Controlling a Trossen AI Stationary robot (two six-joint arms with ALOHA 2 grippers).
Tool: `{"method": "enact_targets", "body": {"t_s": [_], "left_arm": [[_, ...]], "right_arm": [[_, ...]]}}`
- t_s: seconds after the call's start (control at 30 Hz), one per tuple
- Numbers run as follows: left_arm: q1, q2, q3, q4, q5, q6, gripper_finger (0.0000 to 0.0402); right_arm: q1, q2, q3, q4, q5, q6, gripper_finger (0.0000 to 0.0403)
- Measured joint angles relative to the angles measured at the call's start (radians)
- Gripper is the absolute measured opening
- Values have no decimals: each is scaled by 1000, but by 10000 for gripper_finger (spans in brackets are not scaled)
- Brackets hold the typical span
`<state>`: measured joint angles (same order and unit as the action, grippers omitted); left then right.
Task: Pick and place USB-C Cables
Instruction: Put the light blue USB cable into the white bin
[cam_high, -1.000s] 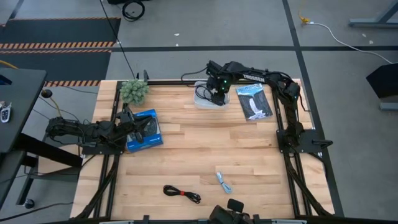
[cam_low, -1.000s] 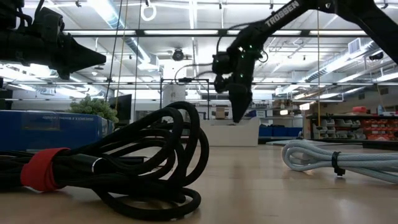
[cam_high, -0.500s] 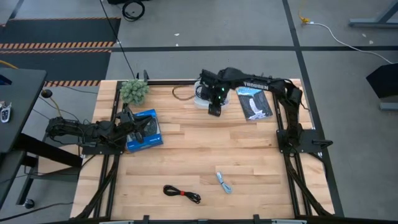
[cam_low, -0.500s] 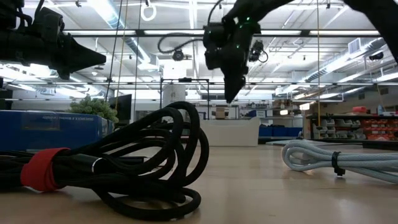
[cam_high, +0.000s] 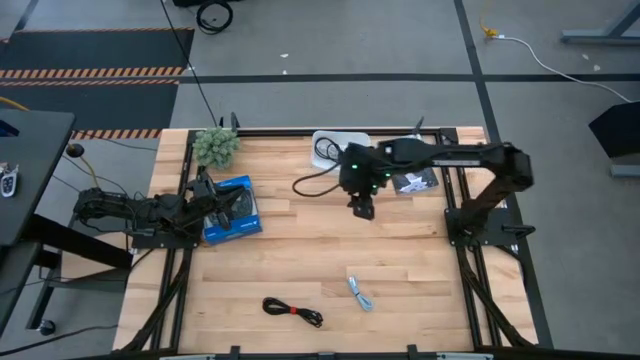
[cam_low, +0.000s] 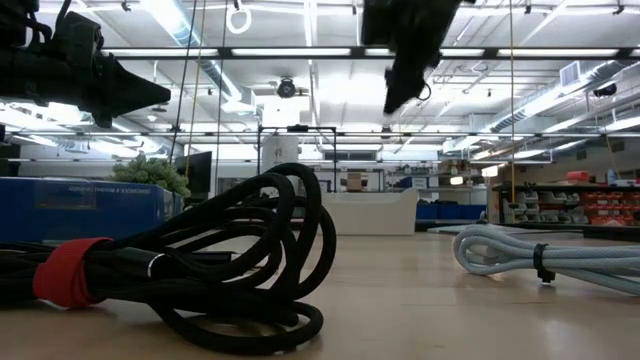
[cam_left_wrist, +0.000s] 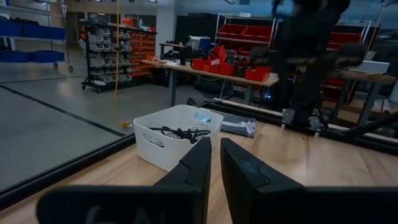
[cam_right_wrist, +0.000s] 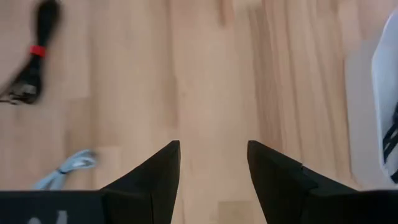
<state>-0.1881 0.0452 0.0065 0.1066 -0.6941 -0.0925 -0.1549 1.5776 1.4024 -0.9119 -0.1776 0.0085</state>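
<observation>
Fingers half open and empty, the right gripper (cam_high: 365, 210) hovered over bare wood mid-table, while the left gripper (cam_left_wrist: 214, 163) sat nearly closed by the blue box (cam_high: 231, 209).

A small green plant (cam_high: 215, 146) stands at the table's far-left corner, a blue box (cam_high: 231, 209) near it

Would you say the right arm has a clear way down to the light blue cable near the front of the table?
Probably yes. The right gripper hangs open above bare wood, and nothing stands between it and the light blue cable; the black cable with the red tie lies apart.
</observation>
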Motion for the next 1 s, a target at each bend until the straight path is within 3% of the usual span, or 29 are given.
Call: {"method": "enact_targets", "body": {"t_s": [0.53, 0.8, 1.0], "left_arm": [[0, 0, 0, 0, 0, 0, 43], [0, 0, 0, 0, 0, 0, 43], [0, 0, 0, 0, 0, 0, 43]], "right_arm": [[81, -391, 0, 301, 26, 120, 191], [110, -418, 0, 279, 27, 118, 185], [175, -344, 0, 175, 29, 79, 185]]}}
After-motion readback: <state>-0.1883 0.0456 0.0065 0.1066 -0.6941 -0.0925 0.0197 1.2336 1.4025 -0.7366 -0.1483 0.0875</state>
